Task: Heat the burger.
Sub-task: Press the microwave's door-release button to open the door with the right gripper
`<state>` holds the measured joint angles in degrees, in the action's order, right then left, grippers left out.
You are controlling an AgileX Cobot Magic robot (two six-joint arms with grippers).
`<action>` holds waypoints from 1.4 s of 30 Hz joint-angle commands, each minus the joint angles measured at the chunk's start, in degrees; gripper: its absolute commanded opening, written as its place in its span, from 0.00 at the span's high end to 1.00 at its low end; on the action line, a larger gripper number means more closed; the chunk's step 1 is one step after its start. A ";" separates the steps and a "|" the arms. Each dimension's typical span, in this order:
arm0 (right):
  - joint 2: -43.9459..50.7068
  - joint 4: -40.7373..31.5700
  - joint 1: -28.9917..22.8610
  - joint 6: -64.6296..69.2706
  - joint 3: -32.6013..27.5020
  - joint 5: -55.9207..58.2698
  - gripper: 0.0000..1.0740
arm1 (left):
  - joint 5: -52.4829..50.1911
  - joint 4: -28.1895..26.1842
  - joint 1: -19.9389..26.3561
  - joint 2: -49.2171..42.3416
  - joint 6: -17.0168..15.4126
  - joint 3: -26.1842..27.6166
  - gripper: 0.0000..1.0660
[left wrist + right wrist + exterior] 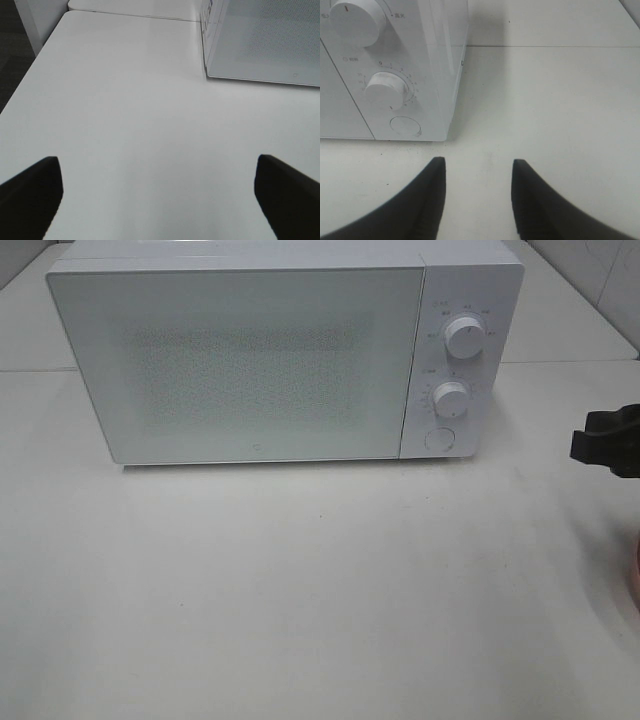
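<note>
Currently, white microwave with door shut on table, left gripper spread wide, empty, right gripper partly spread, empty

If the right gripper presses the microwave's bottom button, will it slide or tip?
Tipping seems unlikely: the microwave sits wide and low on the table, and the button is near its base. That smooth surface might allow sliding.

Looks like a test lab staged as a kitchen: one white microwave standing on plain white desks pushed edge to edge.
</note>
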<state>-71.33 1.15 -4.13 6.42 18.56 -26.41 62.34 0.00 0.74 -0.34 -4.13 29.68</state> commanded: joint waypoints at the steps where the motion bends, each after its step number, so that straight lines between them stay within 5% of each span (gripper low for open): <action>1: -3.15 0.34 0.23 1.55 -0.06 -5.90 0.60 | -0.97 0.00 -0.11 -0.80 0.00 0.00 0.09; 8: -5.90 0.40 0.23 2.18 -0.06 -9.85 0.58 | -0.97 0.00 -0.11 -0.80 0.00 0.00 0.09; 13: -9.17 2.23 0.23 5.04 0.00 -12.78 0.29 | -0.97 0.00 -0.11 -0.80 0.00 0.00 0.09; 17: -11.00 2.18 0.23 6.65 0.00 -16.56 0.21 | -0.97 0.00 -0.11 -0.80 0.00 0.00 0.09; 22: -14.21 -1.15 -0.34 5.33 0.00 -18.28 0.22 | -0.97 0.00 -0.11 -0.80 0.00 0.00 0.09; 27: -19.82 -18.85 -9.17 -11.12 0.23 -21.60 0.24 | -0.97 0.00 -0.11 -0.80 0.00 0.00 0.09; 32: -22.12 -28.88 -15.18 -19.25 0.86 -24.98 0.27 | -0.97 0.00 -0.11 -0.80 0.00 0.00 0.09; 42: -22.17 -33.00 -23.26 -20.80 1.26 -27.50 0.30 | -0.97 0.00 -0.11 -0.80 0.00 0.00 0.09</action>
<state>-93.62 -31.57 -26.93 -13.58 19.25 -52.88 62.34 0.00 0.74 -0.34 -4.13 29.68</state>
